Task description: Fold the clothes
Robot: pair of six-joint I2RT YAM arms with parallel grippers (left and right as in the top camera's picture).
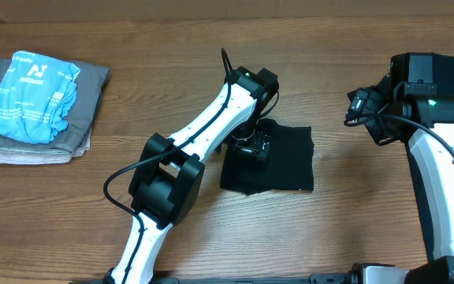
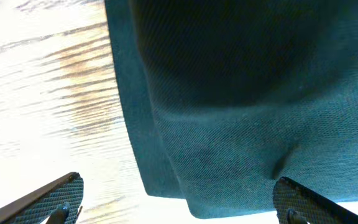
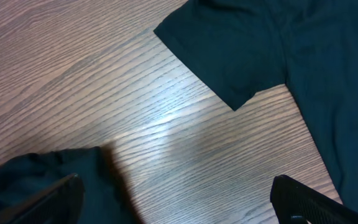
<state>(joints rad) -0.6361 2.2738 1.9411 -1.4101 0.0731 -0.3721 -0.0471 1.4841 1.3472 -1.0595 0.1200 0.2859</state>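
Wood-grain bench point(image 1: 69, 205) runs through every view, brown and finely streaked. At the bottom of the left wrist view the left pincer point(image 2: 176, 193) stands wide open and empty, its dark ribbed fingertips point(image 2: 61, 196) in the lower corners. The folded black T-shirt point(image 2: 241, 93) lies just beyond and between them, filling the upper right, its weave fine and matte with one soft crease. Glare bleaches the wood at the left.

From overhead this shirt is a rough square at centre, its upper left part hidden under the arm's wrist.

The right pincer point(image 3: 179, 202) also gapes empty above bare wood. A blurred dark fold point(image 3: 36, 171) sits by its lower-left tip; I cannot tell what it belongs to. Beyond, at upper right, a second black shirt point(image 3: 260, 50) lies flat, one sleeve corner pointing down, the rest cut off by the frame.

Farthest, at the overhead view's upper left, rests a stack of folded grey and blue cloth point(image 1: 38, 106).
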